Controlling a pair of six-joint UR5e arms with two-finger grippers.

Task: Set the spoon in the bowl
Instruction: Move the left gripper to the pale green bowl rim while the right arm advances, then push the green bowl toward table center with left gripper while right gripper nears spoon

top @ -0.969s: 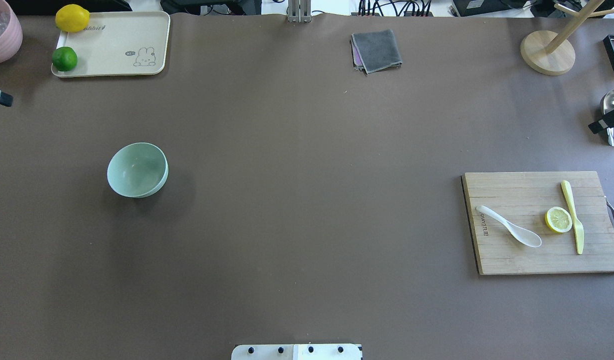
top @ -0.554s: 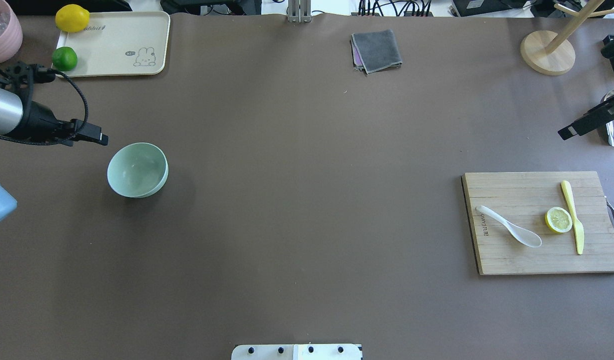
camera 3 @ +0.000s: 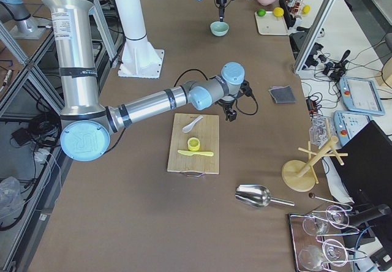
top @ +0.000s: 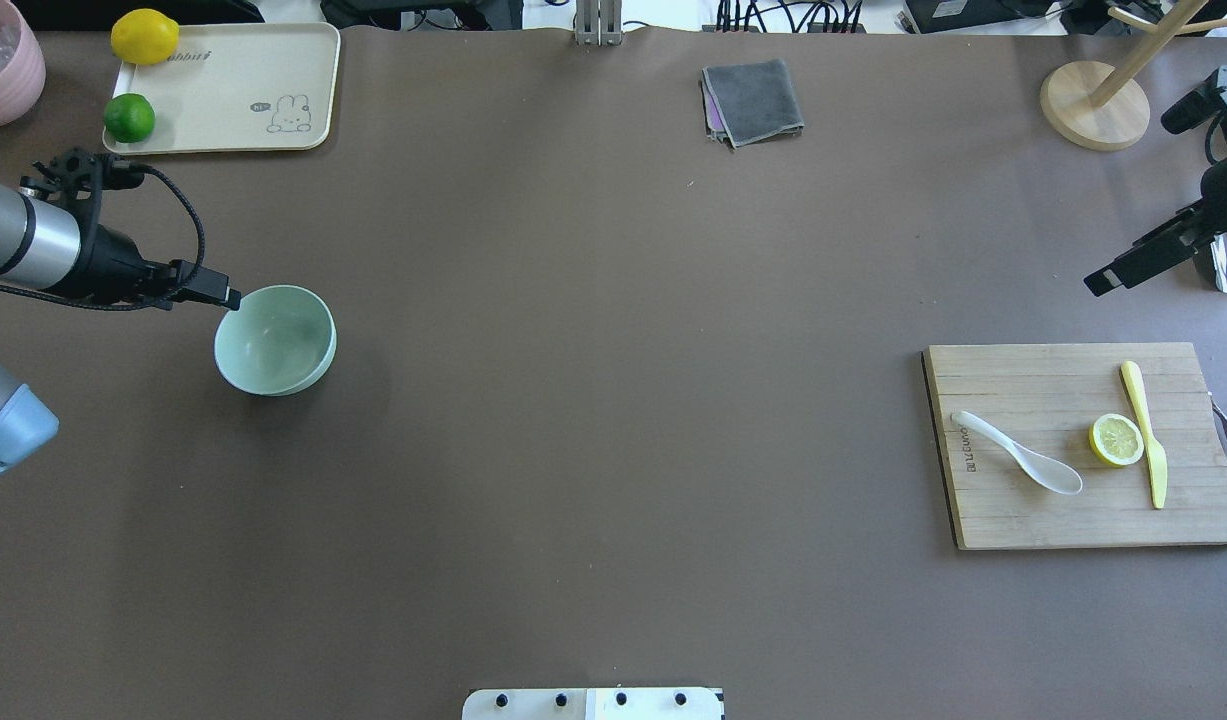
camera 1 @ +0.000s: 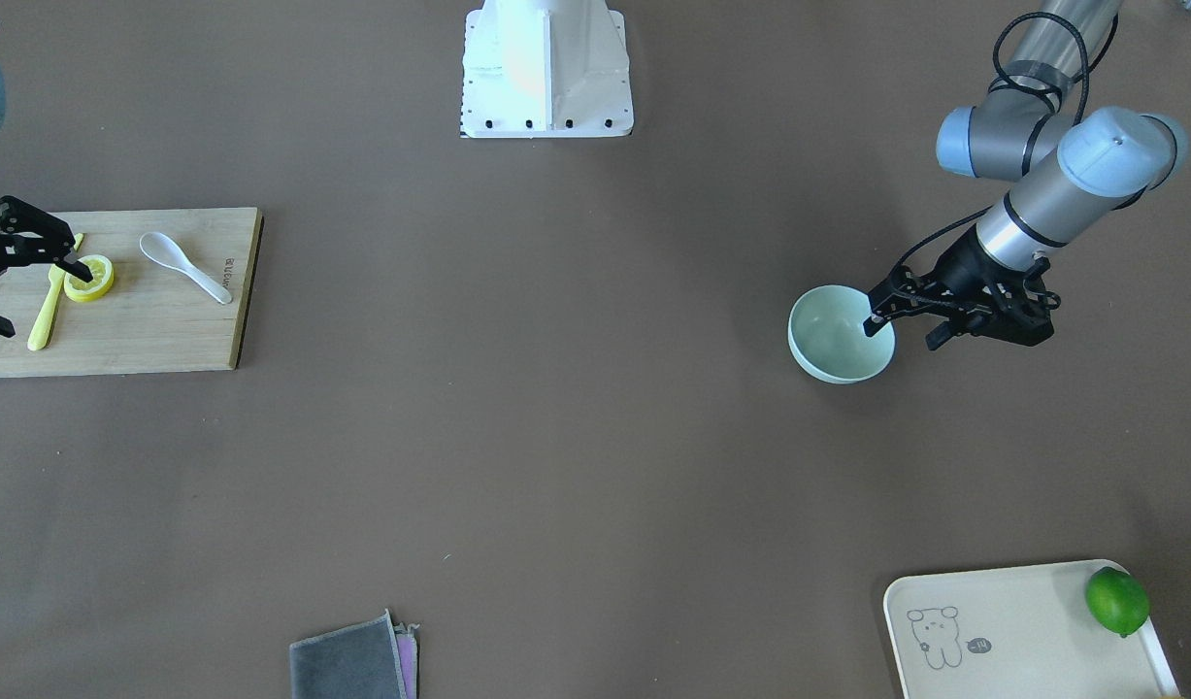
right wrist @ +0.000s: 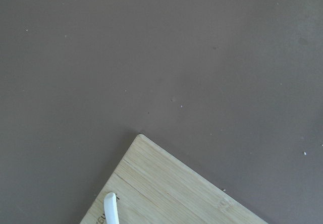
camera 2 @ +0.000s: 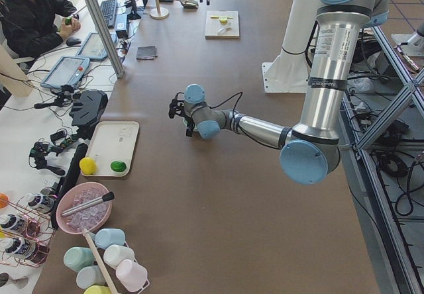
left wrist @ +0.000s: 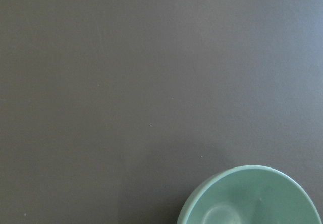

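Note:
The white spoon (top: 1018, 455) lies on the wooden cutting board (top: 1063, 525) at the right, scoop toward me; it also shows in the front view (camera 1: 182, 265), and its handle tip in the right wrist view (right wrist: 111, 209). The mint-green bowl (top: 273, 342) stands empty at the left, also seen in the front view (camera 1: 841, 337) and the left wrist view (left wrist: 252, 196). My left gripper (camera 1: 906, 332) is open and empty, above the bowl's rim on its left side. My right gripper (camera 1: 49, 305) is open and empty, up in the air beyond the board's far right part.
A lemon slice (top: 1116, 439) and a yellow plastic knife (top: 1145, 435) lie on the board right of the spoon. A cream tray (top: 223, 90) with a lime (top: 129, 117) and a lemon (top: 144, 36) is far left. A grey cloth (top: 752, 102) and a wooden stand (top: 1093, 105) are at the back.
Both arms have come into the overhead view. My left gripper moved right to the bowl's rim. My right gripper moved in from the right edge. The spoon and bowl have not moved.

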